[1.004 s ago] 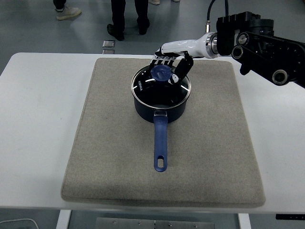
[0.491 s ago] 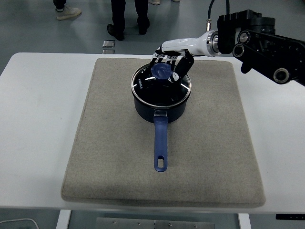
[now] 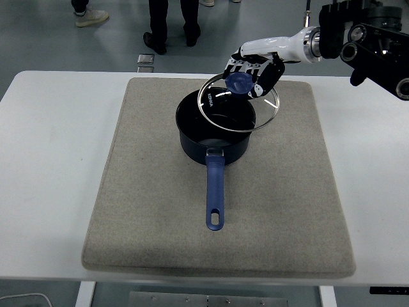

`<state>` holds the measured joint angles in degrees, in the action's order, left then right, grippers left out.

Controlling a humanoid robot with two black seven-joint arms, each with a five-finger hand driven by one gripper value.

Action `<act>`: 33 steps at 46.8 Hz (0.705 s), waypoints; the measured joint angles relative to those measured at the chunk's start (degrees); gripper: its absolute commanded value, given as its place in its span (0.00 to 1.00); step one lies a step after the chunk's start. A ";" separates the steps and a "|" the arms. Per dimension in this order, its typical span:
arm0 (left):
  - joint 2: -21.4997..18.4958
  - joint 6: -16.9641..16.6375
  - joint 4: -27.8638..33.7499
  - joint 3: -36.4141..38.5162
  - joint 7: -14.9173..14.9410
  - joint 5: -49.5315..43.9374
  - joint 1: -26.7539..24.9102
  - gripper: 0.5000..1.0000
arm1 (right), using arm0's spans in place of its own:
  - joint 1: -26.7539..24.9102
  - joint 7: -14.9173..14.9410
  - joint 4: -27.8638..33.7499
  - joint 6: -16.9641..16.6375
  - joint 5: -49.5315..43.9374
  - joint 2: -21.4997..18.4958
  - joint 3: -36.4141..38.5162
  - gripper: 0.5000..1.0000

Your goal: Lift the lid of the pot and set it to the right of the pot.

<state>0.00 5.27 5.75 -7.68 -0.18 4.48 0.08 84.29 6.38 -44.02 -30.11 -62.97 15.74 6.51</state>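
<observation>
The right hand [image 3: 252, 75] has a white shell on its back and black jointed fingers, and those fingers are curled around the round blue knob [image 3: 238, 82] of the lid [image 3: 239, 102]. The lid is a clear glass disc with a thin metal rim. It hangs in the air just under the hand, tilted, with its left part over the pot's open mouth and its right part out past the pot's rim. Small white lettering shows on the glass near its left edge, too small to read.

The pot [image 3: 215, 131] sits below and to the left of the hand. It is a round dark blue saucepan with a glossy dark inside. Its long blue handle [image 3: 215, 192] points toward the near edge of the table and ends in an oval hanging hole.

The pot stands on a large mat [image 3: 140, 211] of rough grey-beige felt with rounded corners. The mat lies on a smooth white table [image 3: 45, 166].

Behind the hand, the black arm [image 3: 370, 38] comes in from the upper right, with round metal joints and a cable running up from it.

Beyond the table the floor [image 3: 51, 45] is smooth grey. On it stand the legs and dark shoes of a person [image 3: 169, 25], and a light shoe [image 3: 91, 16] of another farther left. A small square plate [image 3: 146, 60] is set in the floor close to the table's far edge.
</observation>
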 measured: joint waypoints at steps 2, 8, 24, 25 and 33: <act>0.00 0.00 0.00 0.00 0.00 0.00 0.00 1.00 | 0.00 -0.02 0.02 -0.41 0.00 0.71 0.03 0.00; 0.00 0.00 0.00 -0.02 0.00 0.00 -0.01 1.00 | 0.06 -0.01 0.00 -1.45 0.02 1.97 0.06 0.00; 0.00 0.00 -0.03 -0.01 0.00 0.00 0.01 1.00 | -0.68 0.01 0.07 -1.47 0.48 6.32 -0.12 0.00; 0.00 0.00 -0.02 -0.01 0.00 0.00 0.01 1.00 | -0.74 0.00 0.09 -1.43 0.52 6.64 -0.08 0.00; 0.00 0.00 0.01 -0.01 0.00 0.00 0.00 1.00 | -1.84 -0.05 0.48 -0.89 0.74 8.62 0.18 0.00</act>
<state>0.00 5.27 5.76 -7.69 -0.18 4.48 0.09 82.45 6.33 -43.55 -31.00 -62.23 24.35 6.68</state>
